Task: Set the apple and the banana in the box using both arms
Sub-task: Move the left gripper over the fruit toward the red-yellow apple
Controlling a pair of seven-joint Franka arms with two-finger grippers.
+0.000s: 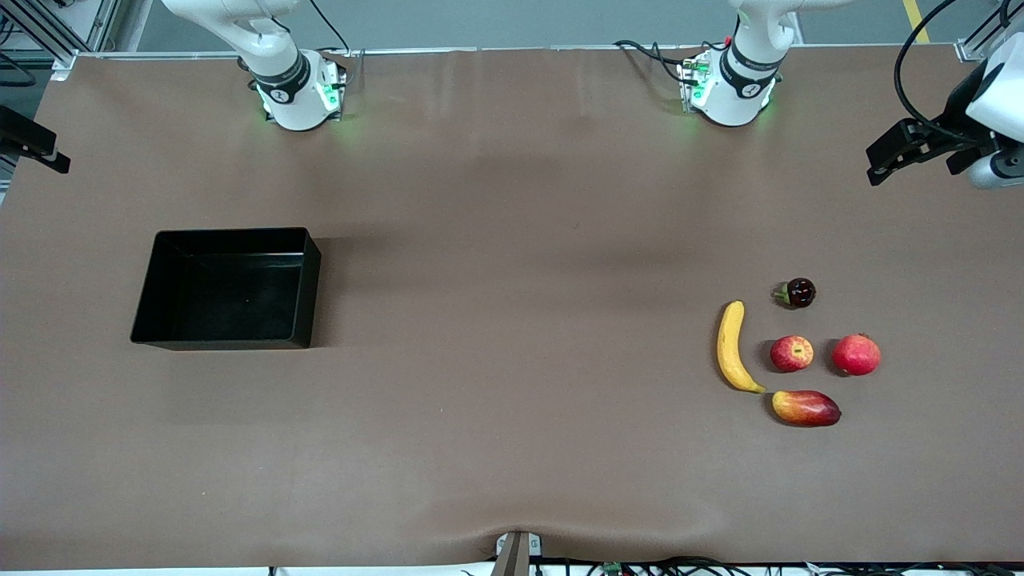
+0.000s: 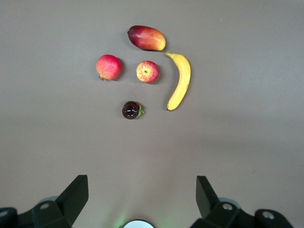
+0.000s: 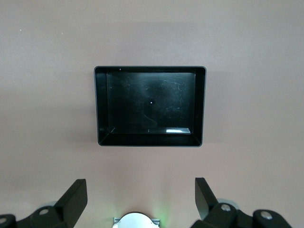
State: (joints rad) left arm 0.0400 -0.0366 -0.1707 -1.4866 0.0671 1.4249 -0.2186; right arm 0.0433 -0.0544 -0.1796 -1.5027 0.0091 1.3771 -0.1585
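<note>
Brown table mat (image 1: pixel 512 320), slightly rumpled at front edge, grey floor

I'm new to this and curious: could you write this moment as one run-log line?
left gripper: open, high over table | right gripper: open, above box | apple, banana: on table | box: holds nothing

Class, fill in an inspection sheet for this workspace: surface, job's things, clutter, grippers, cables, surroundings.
Surface: brown table cover, wrinkled at the front edge.
Job's things: small red-yellow apple beside long yellow banana, toward the left arm's end; glossy black rectangular box, nothing in it, toward the right arm's end.
Clutter: plain red round fruit, oblong red-yellow mango, small dark round fruit.
Grippers: left gripper open, raised, holding nothing; right gripper open, above the box, holding nothing.
Cables: black cables by the left arm's base.
Surroundings: metal frame rails.
</note>
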